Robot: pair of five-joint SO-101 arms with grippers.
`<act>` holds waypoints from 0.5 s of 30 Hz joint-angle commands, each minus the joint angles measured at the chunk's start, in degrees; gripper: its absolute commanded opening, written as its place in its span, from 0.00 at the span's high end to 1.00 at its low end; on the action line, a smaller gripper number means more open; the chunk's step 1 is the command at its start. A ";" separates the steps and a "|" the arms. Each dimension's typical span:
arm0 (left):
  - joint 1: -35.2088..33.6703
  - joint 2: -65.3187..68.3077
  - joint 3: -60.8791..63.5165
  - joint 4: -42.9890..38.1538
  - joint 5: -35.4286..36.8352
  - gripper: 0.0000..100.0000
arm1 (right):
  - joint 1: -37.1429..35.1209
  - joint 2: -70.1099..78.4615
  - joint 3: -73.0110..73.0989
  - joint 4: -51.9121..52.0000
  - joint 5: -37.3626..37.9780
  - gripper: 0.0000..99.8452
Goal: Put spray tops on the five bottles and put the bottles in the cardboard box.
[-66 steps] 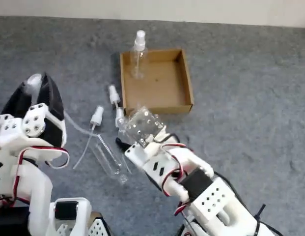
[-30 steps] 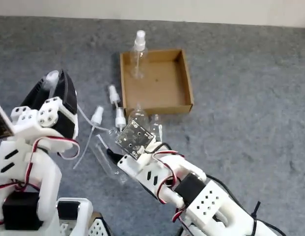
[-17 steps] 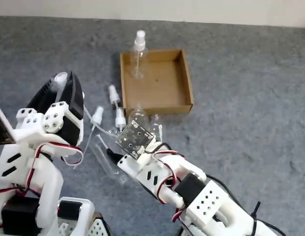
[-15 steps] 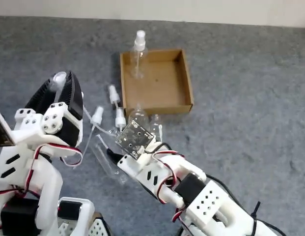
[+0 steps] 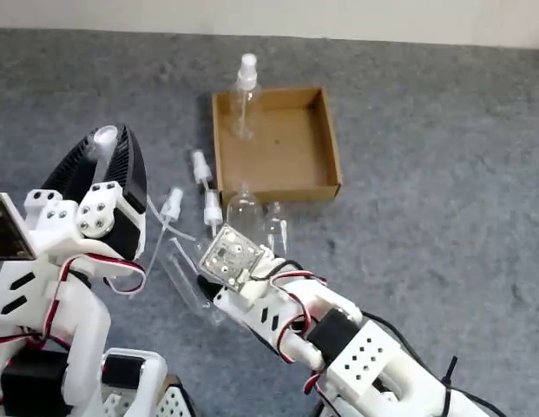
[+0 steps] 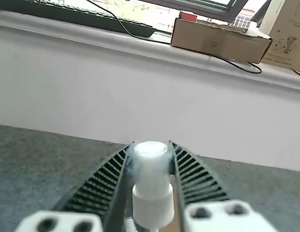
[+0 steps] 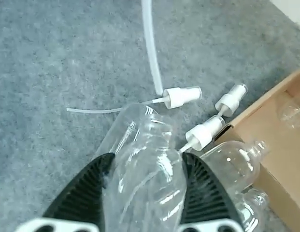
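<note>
One capped bottle (image 5: 244,104) stood in the cardboard box (image 5: 278,188) | left gripper (image 6: 150,149) clamped on a spray top (image 6: 150,193), raised | right gripper (image 7: 147,162) clamped on a clear bottle (image 7: 140,135) low over the mat (image 5: 425,217) | uncapped bottles (image 5: 244,210) beside the box, loose tops (image 5: 172,205) nearby | apparently four bottles left to cap and box.
</note>
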State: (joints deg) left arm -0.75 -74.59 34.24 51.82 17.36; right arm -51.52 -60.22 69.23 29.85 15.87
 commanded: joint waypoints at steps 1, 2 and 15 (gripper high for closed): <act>0.84 0.66 -2.07 0.35 -0.35 1.00 | -0.84 -1.71 -0.48 -1.71 1.41 1.00; 0.84 0.48 -1.27 0.26 -0.35 1.00 | -0.84 -1.71 -0.48 -1.71 2.46 1.00; 3.74 0.31 2.86 0.35 -0.18 1.00 | -0.75 -13.41 4.26 -1.54 3.60 1.00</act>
State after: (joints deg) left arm -0.66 -74.42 37.58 51.82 17.27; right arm -51.96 -71.91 73.98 29.85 18.86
